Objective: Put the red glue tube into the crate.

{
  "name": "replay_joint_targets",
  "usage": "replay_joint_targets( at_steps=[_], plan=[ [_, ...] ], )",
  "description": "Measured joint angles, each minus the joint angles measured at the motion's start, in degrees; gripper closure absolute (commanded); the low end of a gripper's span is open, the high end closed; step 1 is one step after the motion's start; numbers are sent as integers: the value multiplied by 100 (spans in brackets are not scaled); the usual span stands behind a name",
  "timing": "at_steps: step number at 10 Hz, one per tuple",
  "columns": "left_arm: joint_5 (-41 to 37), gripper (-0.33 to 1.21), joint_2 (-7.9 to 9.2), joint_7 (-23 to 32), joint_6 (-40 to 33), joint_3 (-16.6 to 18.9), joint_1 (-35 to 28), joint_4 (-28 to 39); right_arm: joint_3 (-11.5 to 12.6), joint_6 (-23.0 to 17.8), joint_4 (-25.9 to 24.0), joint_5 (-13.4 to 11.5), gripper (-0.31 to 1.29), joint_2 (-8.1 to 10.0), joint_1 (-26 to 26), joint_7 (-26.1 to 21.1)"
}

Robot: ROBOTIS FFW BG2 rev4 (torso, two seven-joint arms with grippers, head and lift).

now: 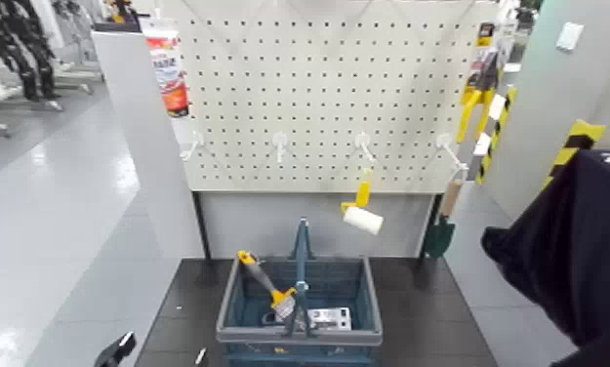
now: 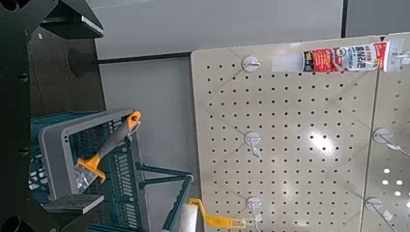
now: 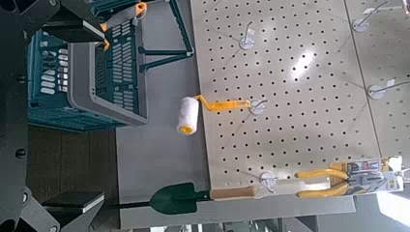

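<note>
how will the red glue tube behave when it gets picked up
The red glue tube looks like soft-walled packaging, so it may give a little when squeezed. Hanging from its end high on the pegboard, it could swing if nudged. Its smooth printed surface might be somewhat slippery.

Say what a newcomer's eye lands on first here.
Probably the dark teal crate at the board's foot, its handle upright, an orange-and-grey scraper leaning inside. Next, the red-and-white glue tube hanging at the pegboard's upper left in the head view. Then the white paint roller with its yellow handle, hanging low on the board, right of the crate's handle.
</note>
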State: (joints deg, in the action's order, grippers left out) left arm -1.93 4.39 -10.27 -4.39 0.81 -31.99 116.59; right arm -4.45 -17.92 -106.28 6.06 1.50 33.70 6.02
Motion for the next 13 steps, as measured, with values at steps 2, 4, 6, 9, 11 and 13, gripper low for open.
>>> replay_joint_targets(
  at_steps=[2,4,6,9,11,13],
  plan=[
    [-8,11,-8,14,0,-1,-8,-4,-10,-10,3,-4,14,10,-12,13],
    [-9,11,-9,12,0,1,7,-4,-11,-10,14,-2,14,9,-22,42],
    [-51,13,14,-54,34,32,162,2,-8,-1,28,2,15,1,-42,122],
    [-94,14,26,-451,452,234,656,37,21,71,83,99,15,-10,-135,374],
    [-134,14,25,-702,806,397,1035,57,37,83,116,134,15,-39,-163,438],
    [-191,14,20,-1053,1166,643,1461,58,47,120,164,210,15,-30,-233,558]
  ],
)
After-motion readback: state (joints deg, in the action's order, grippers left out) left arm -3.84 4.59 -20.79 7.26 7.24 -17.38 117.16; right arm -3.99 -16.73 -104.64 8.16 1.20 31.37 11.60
